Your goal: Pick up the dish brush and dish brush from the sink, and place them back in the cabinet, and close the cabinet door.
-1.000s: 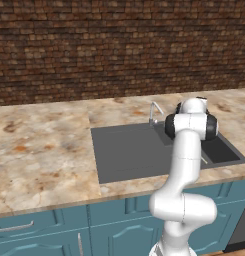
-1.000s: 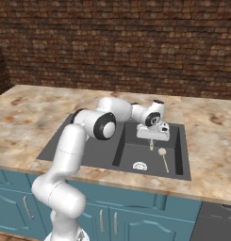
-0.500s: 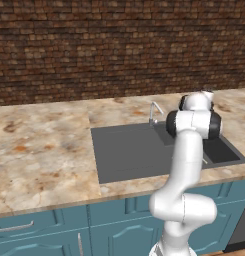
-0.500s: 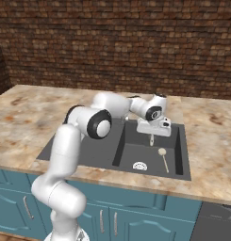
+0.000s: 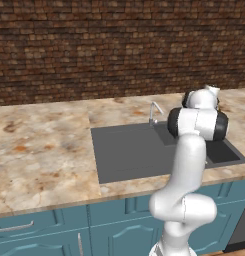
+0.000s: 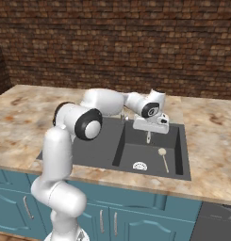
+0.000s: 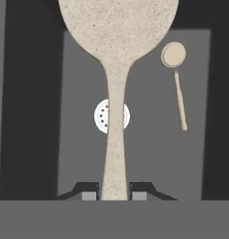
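Counter (image 6: 22,101), marbled, runs under a brick wall (image 6: 112,42) and carries the sink (image 6: 95,153), which takes most of its front half, with a small faucet (image 5: 154,111) at its back edge. Teal cupboards (image 5: 39,232) sit below the counter's front edge. The wall cabinet and its door are outside these pictures.

The arm (image 6: 70,136) reaches over the sink's deeper right basin. Its gripper (image 7: 114,193) is clamped on the handle of one brush (image 7: 117,70), finger pads (image 7: 89,196) pressing the handle from both sides. In the right base view this brush (image 6: 148,137) hangs just under the hand, clear of the basin floor, above the back part of the right basin. Its long axis runs across the gripper, roughly level, broad head away from the hand and pointing toward the sink's back edge.

The second brush (image 6: 162,159) lies flat on the basin floor, near the right wall, beside the drain (image 6: 140,165) but apart from it. Its long axis runs back to front, round head toward the sink's back edge, handle toward the front edge.

As I judge it, the task is early: one brush is lifted but not yet stowed, the other is untouched in the sink, and the carrying to the cabinet and shutting of the door remain.
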